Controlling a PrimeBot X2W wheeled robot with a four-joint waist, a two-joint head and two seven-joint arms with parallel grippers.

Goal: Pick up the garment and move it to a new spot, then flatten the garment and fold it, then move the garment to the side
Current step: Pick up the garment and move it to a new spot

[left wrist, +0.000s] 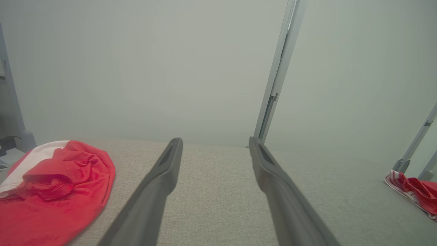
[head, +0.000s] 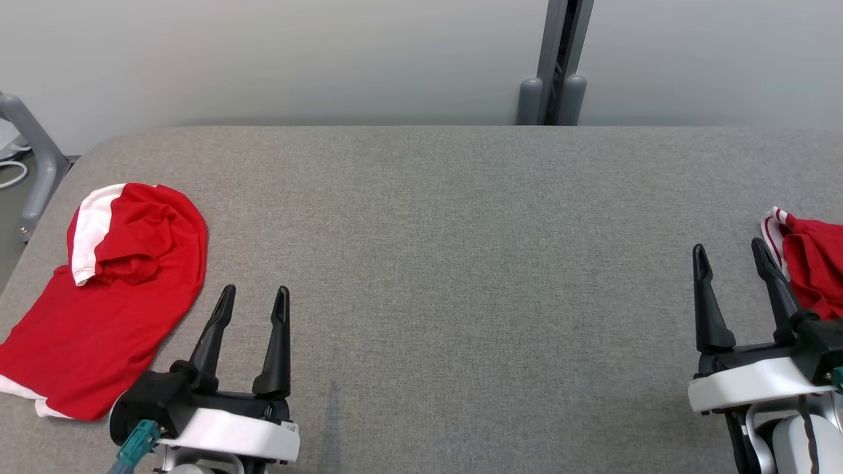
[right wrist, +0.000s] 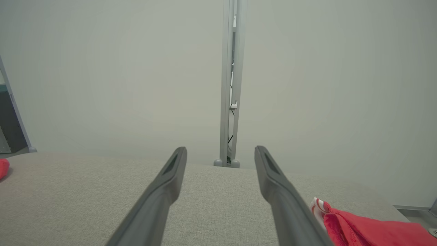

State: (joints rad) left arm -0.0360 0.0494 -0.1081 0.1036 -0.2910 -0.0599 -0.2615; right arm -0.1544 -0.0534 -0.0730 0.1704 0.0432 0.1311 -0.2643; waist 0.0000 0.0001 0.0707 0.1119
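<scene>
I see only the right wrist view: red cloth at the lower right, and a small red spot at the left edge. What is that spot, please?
Observer: It is a larger red garment with a white panel, lying at the left end of the table.
Operator: Is the left gripper holding it?
Observer: No. The left gripper is beside it, jaws open, with nothing between them.

table (head: 461, 263) | left garment (head: 112, 309) on its left end | right garment (head: 816, 263) on its right end | post (head: 560, 59) behind its far edge
</scene>
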